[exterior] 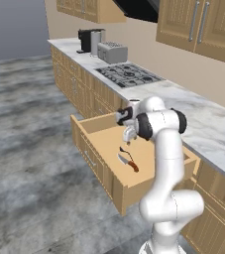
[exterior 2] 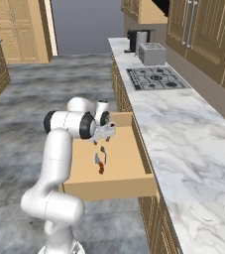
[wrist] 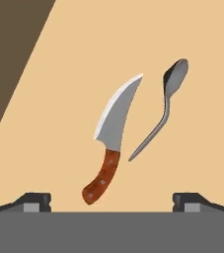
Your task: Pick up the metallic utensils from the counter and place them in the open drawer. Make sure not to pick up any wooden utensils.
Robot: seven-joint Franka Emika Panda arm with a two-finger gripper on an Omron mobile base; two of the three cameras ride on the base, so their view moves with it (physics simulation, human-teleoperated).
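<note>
- Setting: a home kitchen, rendered.
- Tabletop (exterior 2: pixel 183 134): a long white-and-grey marble run stood along the wall.
- Gas hob (exterior: pixel 129 75): it was set into the marble.
- Toaster (exterior: pixel 112 52) and coffee machine (exterior: pixel 90 39): they stood side by side at the far end.
- Wooden cabinets (exterior: pixel 203 27): panelled doors hung above, with matching drawer fronts below.
- Open drawer (exterior: pixel 101 166): it held a knife (wrist: pixel 111 136) and a spoon (wrist: pixel 163 106).
- Floor (exterior: pixel 20 149): grey stone.
</note>
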